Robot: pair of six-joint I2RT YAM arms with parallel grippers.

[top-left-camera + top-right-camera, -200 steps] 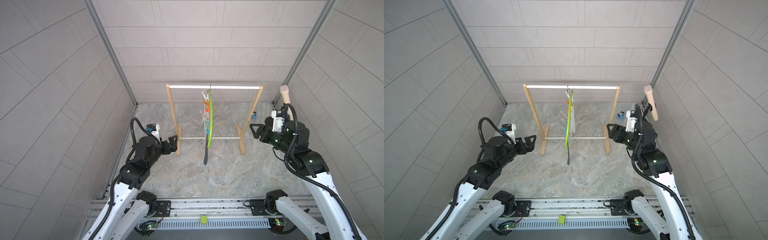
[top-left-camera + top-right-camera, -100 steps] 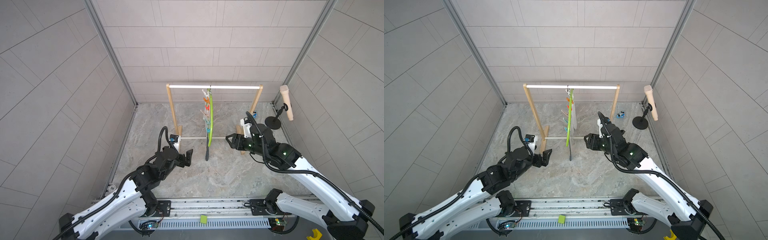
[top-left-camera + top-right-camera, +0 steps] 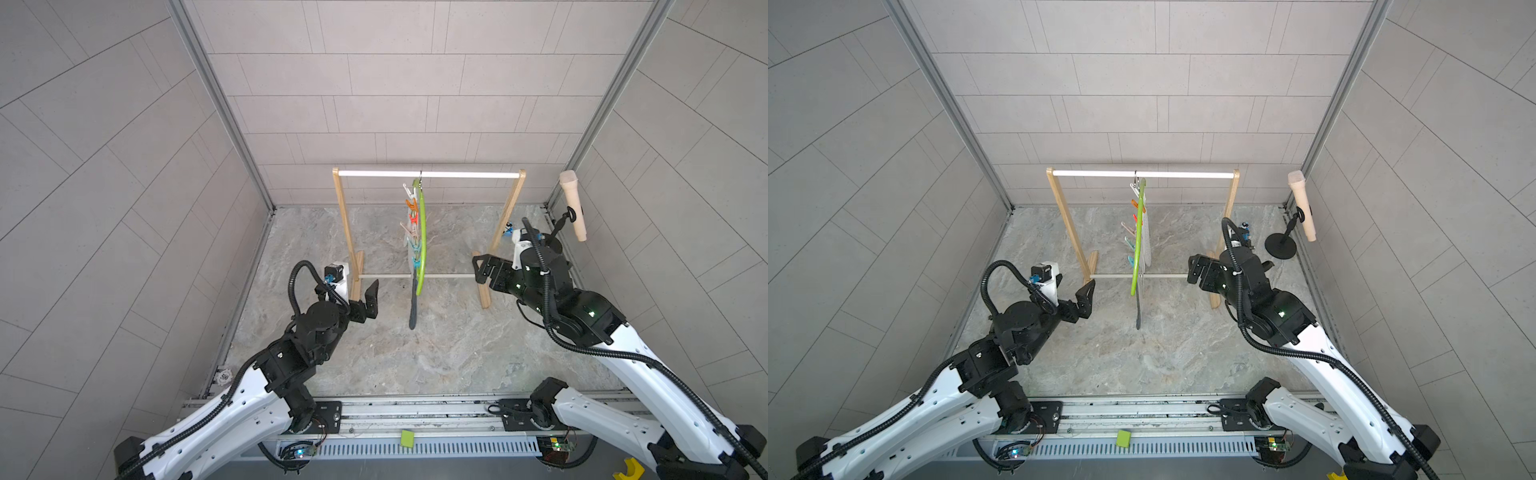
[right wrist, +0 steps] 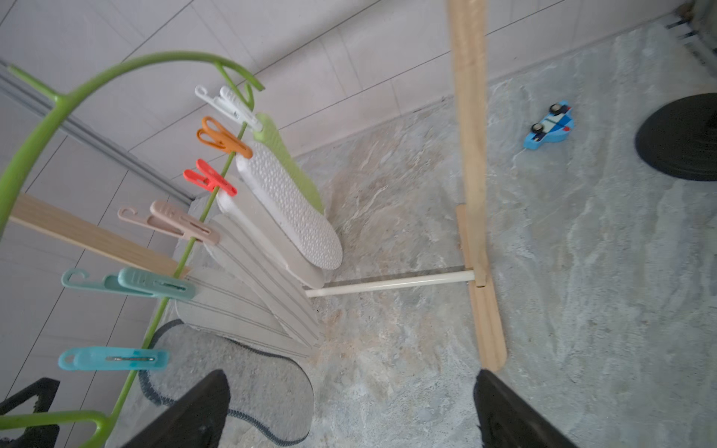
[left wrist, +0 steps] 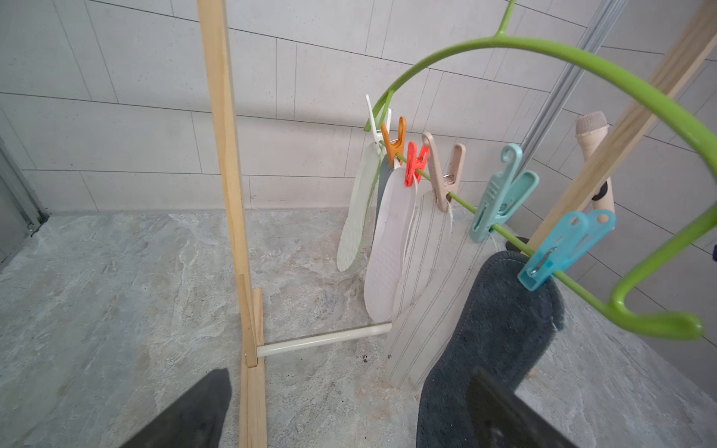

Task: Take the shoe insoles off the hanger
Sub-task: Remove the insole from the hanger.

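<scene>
Nearest the robot's edge of the bench [image 3: 457,353], both arms reach inward. The left tool [image 3: 370,300] hangs just beside the near left foot of the wooden rack [image 3: 345,216], its jaws wide apart and empty. The right tool [image 3: 482,270] sits by the right foot, and its wrist view shows both fingers [image 4: 194,407] spread with nothing between them.

Between the tools, at the middle of the bench, the hanger [image 3: 422,232] hangs by its hook from the rack's upper white rod, edge-on in both top views. It is a lime-green plastic arch [image 5: 543,42] with a thin lower bar carrying six pegs. All the shoe insoles [image 5: 426,271] are pegged there, toes down.

- The closest is a grey felt insole [image 5: 500,322] with a dark edge, under a light blue peg [image 5: 562,248]. It hangs lowest.
- Two white insoles with thin grey stripes come next, under teal and beige pegs.
- Behind them is a white insole [image 5: 388,240] under a red peg.
- After that, a blue-grey sliver shows by the orange peg.
- The farthest is a pale mint insole [image 5: 359,209] under a white peg.

From the right wrist, the insole under the orange peg looks white and dotted [image 4: 291,201].

Toward the far right corner lie a blue toy car [image 4: 549,126] and a microphone [image 3: 572,203] on a black round stand.
</scene>
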